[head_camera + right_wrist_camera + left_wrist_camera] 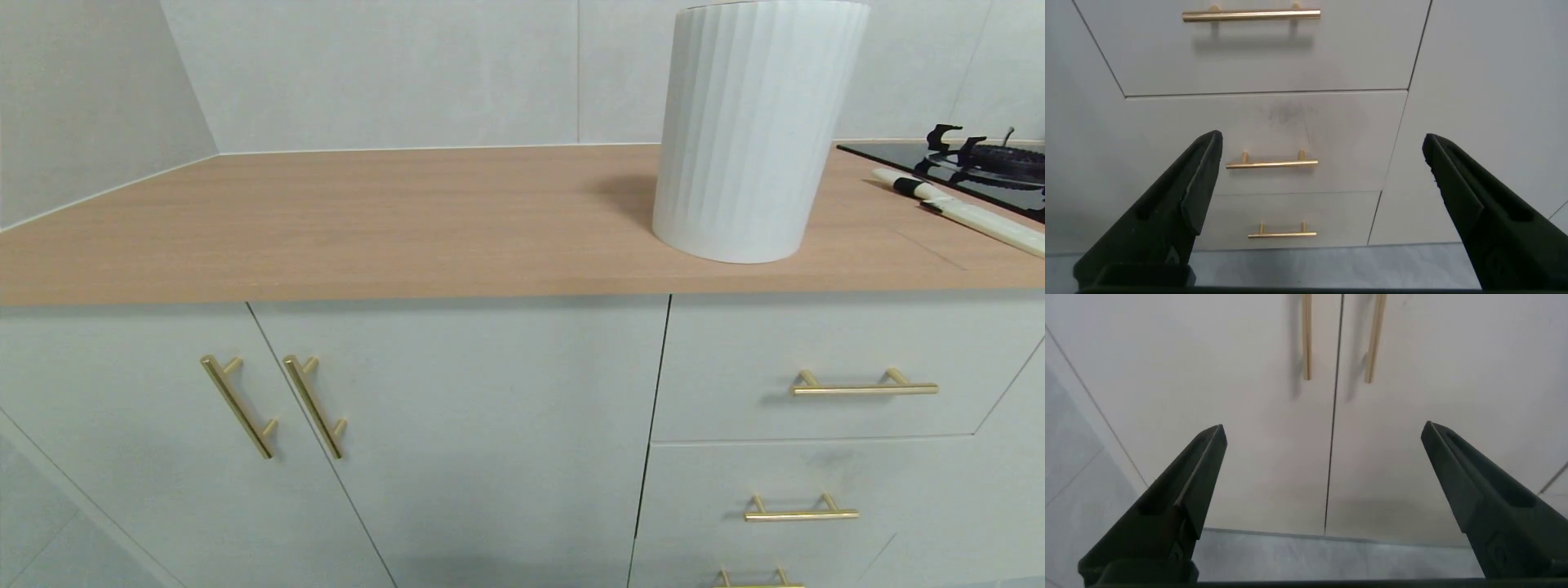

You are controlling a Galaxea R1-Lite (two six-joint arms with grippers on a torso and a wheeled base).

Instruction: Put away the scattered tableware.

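Note:
A tall white ribbed container (pixel 747 131) stands on the wooden countertop (pixel 392 220), right of centre. A cream-handled utensil (pixel 959 211) with a black band lies at the counter's far right beside the hob. My left gripper (pixel 1323 441) hangs open low in front of the white double cabinet doors (pixel 1331 457), with nothing between its fingers (pixel 1184 498). My right gripper (pixel 1323 147) is open too, facing the drawer fronts (pixel 1266 139), and holds nothing.
A black hob (pixel 971 167) with a pan support sits at the counter's back right corner. Below the counter are two doors with gold bar handles (pixel 273 406) and a stack of drawers with gold handles (pixel 864 385). Tiled walls close the back and left.

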